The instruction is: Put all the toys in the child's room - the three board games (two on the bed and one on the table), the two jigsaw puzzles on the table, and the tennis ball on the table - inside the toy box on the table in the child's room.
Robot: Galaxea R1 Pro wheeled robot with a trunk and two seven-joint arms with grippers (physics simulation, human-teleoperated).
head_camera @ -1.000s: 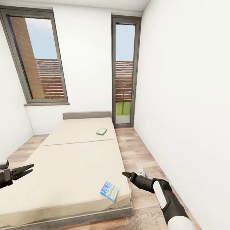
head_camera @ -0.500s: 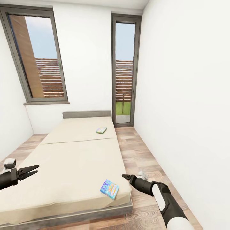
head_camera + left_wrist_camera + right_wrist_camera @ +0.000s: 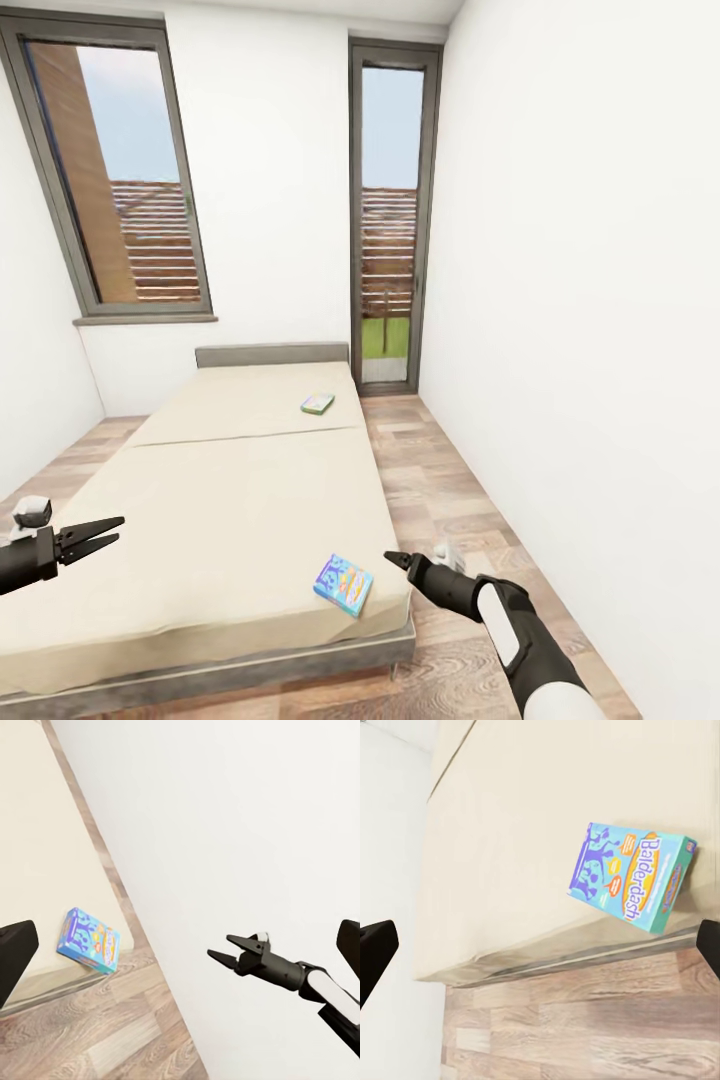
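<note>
Both claws (image 3: 100, 532) (image 3: 393, 559) gape — empty — flanking the bed (image 3: 230, 480).

Beige bed (image 3: 230, 500), grey frame. Blue board game (image 3: 343, 585) flat at near right corner; green-white board game (image 3: 318, 403) far right, near headboard.

A beige bed (image 3: 240, 500) carries 2 board games, a blue one (image 3: 343, 585) near its foot corner beside the right gripper (image 3: 392, 559) and a green one (image 3: 318, 403) near the headboard (image 3: 272, 354)
</note>
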